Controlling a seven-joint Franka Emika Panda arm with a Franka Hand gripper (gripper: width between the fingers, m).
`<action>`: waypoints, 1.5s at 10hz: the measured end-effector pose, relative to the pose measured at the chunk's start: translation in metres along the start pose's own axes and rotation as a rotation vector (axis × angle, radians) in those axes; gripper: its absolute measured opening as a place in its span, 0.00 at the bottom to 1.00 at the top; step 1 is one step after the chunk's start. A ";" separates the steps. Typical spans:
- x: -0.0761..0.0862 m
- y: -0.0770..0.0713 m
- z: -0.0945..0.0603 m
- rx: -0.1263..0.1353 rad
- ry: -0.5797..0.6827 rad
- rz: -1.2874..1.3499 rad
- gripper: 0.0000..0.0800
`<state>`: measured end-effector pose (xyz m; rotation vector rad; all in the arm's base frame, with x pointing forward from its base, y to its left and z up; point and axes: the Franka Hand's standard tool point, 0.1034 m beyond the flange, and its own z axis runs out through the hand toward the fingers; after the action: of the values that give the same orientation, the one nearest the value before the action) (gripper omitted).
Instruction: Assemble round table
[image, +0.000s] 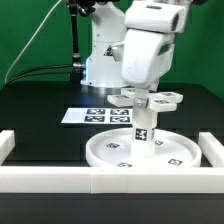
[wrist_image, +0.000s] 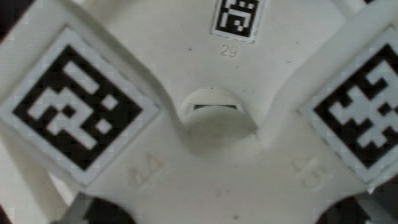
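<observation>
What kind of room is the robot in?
Probably a robot test lab: a green curtain hangs behind, a black table has a low white border wall, and a flat white marker board lies on it.

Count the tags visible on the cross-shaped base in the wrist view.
2. On the cross-shaped base, one tag sits on one arm and one tag on the neighbouring arm. Others may lie outside the frame.

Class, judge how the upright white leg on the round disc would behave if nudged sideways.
The leg looks tall and narrow, so it would probably tip unless it is already fixed in. It seems to be stiff plastic, unlikely to bend. The cross-shaped base on top may make it top-heavy.
</observation>
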<state>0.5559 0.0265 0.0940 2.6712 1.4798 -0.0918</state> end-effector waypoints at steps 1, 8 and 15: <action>0.000 -0.001 0.000 0.003 0.002 0.143 0.56; 0.001 -0.003 -0.003 0.033 0.024 0.773 0.56; 0.002 -0.010 0.000 0.140 0.050 1.627 0.56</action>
<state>0.5487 0.0331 0.0933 3.0199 -0.9630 0.0005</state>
